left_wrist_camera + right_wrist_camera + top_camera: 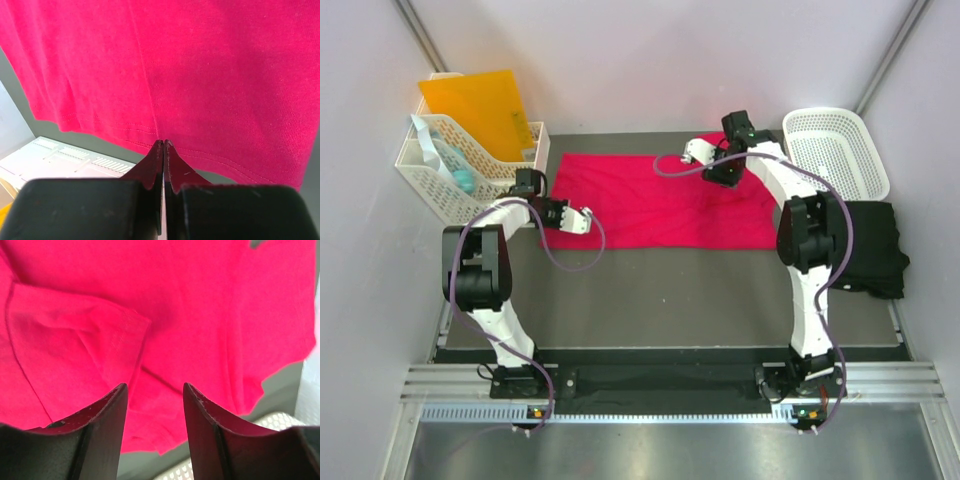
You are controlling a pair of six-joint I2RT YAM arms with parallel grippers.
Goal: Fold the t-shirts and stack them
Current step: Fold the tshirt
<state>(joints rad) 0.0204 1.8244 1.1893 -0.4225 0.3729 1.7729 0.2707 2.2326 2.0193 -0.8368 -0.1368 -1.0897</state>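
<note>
Two t-shirts lie on the dark bench [670,290], well apart from each other. One, the red t-shirt [660,205], is spread out flat across the far middle of the bench, between a white organizer [450,175] with a yellow folder [480,105] on the left and a white lattice basket [835,150] on the right. Its lower hem [200,152] shows a neat double seam in the left wrist view, and a sleeve [75,340] is turned in over the body of the shirt in the right wrist view. The other one, the black t-shirt [875,245], lies folded in a rectangle at the right edge of the bench, just on the near side of the basket. The left arm [480,270] reaches to the middle of the red shirt's left edge; its jaws are pressed tight together with their tips right at the hem, and I cannot tell if any cloth is caught between them. The right arm [810,230] bends over the far right part of the red shirt; its jaws stand apart above the turned-in sleeve and hold nothing.
</note>
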